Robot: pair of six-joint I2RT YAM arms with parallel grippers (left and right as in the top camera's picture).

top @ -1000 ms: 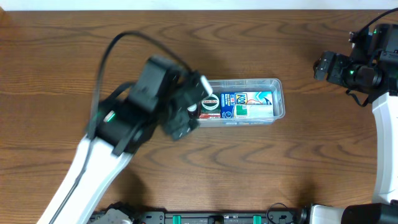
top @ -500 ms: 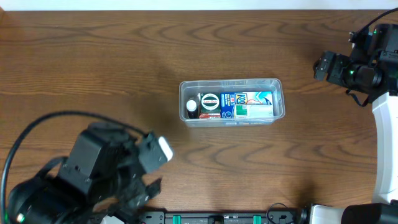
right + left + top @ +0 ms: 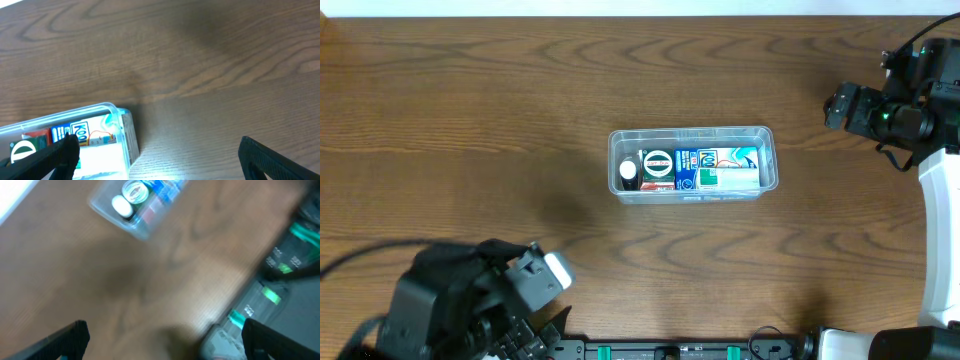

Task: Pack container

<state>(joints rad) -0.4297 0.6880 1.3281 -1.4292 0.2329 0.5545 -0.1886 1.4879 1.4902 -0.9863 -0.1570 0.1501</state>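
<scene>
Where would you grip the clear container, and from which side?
The container lies flat, open-topped and packed, leaving little room for a finger inside. So probably grip it from above, across its narrow width, one finger outside each long wall.

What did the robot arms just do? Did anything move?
The left arm pulled back from the left end of the container toward the near left corner of the table. The left pincer is open and empty. The container, the packets in it and the right arm stayed put.
</scene>
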